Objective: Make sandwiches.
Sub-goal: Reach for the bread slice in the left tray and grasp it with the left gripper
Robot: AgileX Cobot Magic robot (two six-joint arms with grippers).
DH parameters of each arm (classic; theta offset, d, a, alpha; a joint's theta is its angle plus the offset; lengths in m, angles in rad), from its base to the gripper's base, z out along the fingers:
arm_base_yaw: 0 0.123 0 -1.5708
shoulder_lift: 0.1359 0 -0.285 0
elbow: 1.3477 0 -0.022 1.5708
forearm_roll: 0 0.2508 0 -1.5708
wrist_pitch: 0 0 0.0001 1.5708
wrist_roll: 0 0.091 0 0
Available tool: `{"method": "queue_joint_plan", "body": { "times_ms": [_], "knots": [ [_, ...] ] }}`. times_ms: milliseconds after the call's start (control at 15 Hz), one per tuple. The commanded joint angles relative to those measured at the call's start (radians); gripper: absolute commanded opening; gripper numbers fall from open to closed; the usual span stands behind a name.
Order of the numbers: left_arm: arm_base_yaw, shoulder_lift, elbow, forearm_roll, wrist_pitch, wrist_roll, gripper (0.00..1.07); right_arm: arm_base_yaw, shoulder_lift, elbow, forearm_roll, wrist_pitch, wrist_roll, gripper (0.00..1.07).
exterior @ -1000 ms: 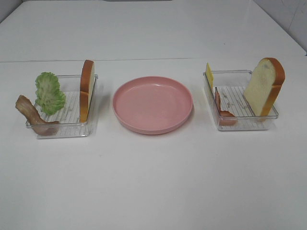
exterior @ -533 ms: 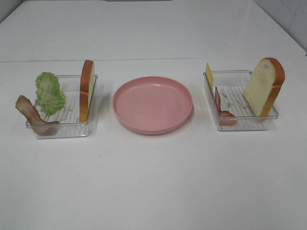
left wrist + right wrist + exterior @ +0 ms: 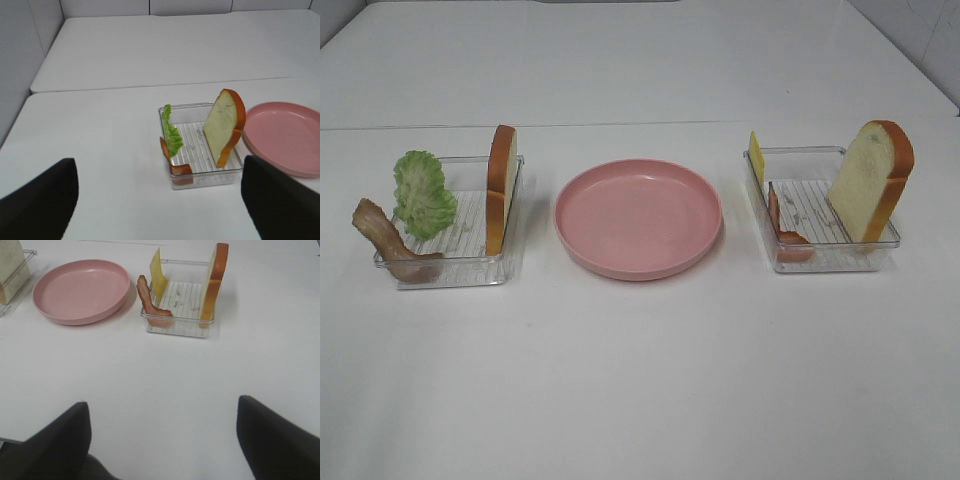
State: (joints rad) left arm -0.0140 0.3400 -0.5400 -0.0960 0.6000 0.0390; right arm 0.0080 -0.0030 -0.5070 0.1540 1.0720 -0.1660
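The sandwich parts stand in two clear trays. The left tray (image 3: 470,270) holds a bread slice (image 3: 501,187) on edge, a green lettuce leaf (image 3: 422,193) and a bacon strip (image 3: 388,240). The right tray (image 3: 825,260) holds a bread slice (image 3: 873,180), a yellow cheese slice (image 3: 756,157) and a bacon strip (image 3: 783,228). No arm shows in the exterior view. My left gripper (image 3: 160,200) is open, well short of the left tray (image 3: 200,177). My right gripper (image 3: 162,440) is open, well short of the right tray (image 3: 180,327).
A round pink plate (image 3: 638,217) with nothing on it sits between the two trays; it also shows in the left wrist view (image 3: 285,137) and in the right wrist view (image 3: 82,290). The table is white, with a seam line behind the trays.
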Motion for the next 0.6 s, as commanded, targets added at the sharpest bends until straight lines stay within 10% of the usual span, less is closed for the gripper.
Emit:
{"method": "queue_joint_plan", "body": {
  "times_ms": [67,267,600],
  "knots": [
    [-0.005,0.214,-0.006,-0.068,-0.142,-0.002,0.81,-0.005,-0.015,0.002,0.003,-0.008,0.003,0.77],
    [-0.005,0.448,-0.052,-0.084,-0.163,-0.002,0.79,-0.005,-0.015,0.002,0.003,-0.008,0.003,0.77],
    [-0.007,0.901,-0.414,-0.133,0.093,-0.002,0.76,-0.005,-0.015,0.002,0.003,-0.008,0.003,0.77]
  ]
}}
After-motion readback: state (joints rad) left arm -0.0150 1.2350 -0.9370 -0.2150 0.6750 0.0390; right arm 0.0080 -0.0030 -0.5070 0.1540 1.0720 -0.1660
